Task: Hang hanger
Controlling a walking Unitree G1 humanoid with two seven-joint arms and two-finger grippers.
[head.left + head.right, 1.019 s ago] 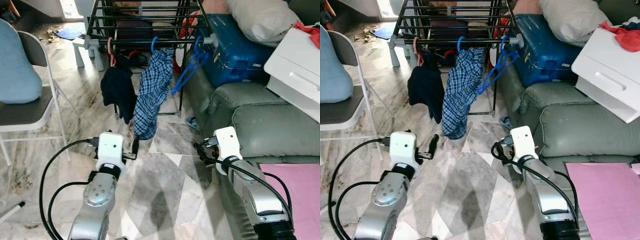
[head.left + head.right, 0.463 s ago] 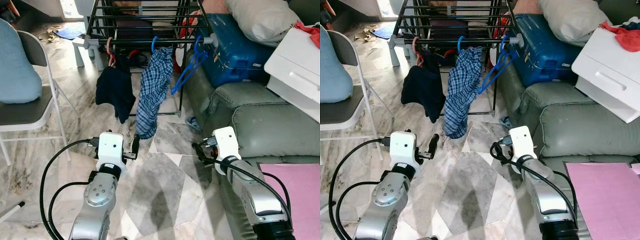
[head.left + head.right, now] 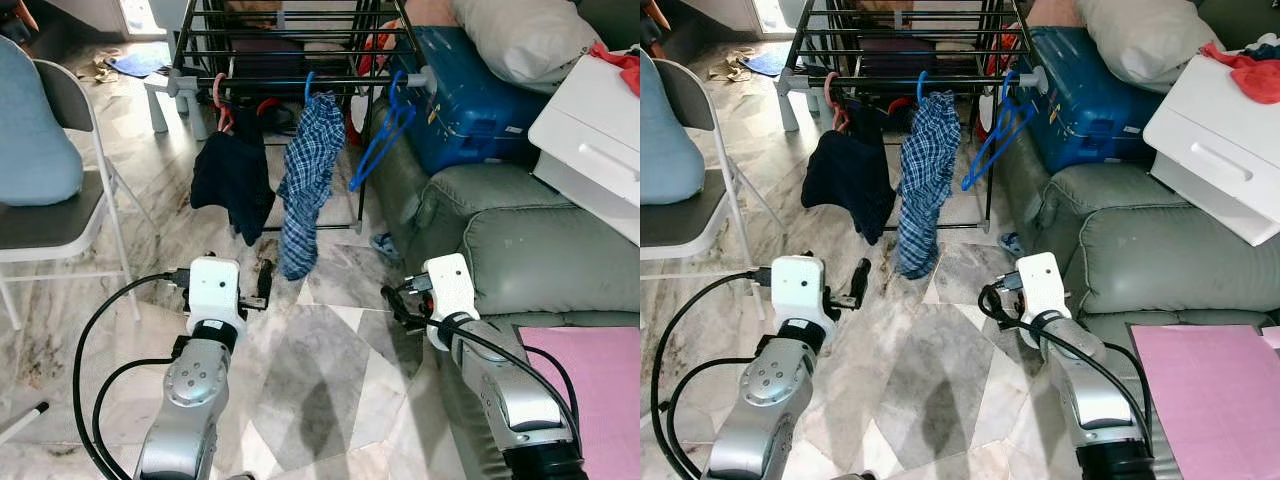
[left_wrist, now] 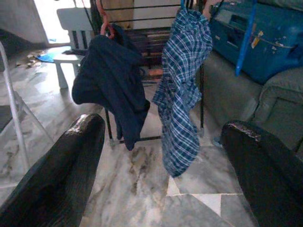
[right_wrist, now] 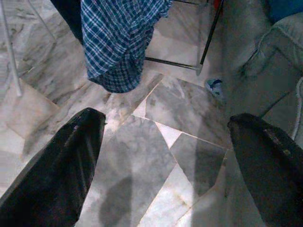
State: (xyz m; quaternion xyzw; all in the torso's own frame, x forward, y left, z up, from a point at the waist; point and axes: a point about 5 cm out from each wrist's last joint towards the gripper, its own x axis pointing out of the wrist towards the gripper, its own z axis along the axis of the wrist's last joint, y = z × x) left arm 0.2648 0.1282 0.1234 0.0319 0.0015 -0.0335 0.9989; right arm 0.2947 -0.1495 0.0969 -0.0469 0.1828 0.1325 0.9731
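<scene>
Nearest the camera, both silver arms reach forward low over the marble floor (image 3: 330, 390). The left claw (image 4: 161, 156) has its two black fingers spread wide with nothing between them, and the right claw (image 5: 165, 156) is likewise spread and empty, pointing down at the tiles beside the grey-green sofa (image 3: 520, 250). Beyond them stands the black drying rack (image 3: 290, 45), and on its front rail hang three hangers: a pink one carrying a dark navy garment (image 3: 232, 185), a blue one carrying a blue plaid shirt (image 3: 305, 180), and at the right end a bare blue hanger (image 3: 382, 140), its hook over the rail just beside the blue suitcase (image 3: 470, 100) that rests on the sofa. A folding chair (image 3: 60, 220) stands off to the robot's left, and a white cabinet (image 3: 590, 130) to its right. Since every hanger in sight sits on the rail and neither claw holds anything, the hanging step looks finished, or else another hanger must be fetched from somewhere out of view. The next move probably calls for drawing both arms back clear of the dangling clothes without snagging them.
</scene>
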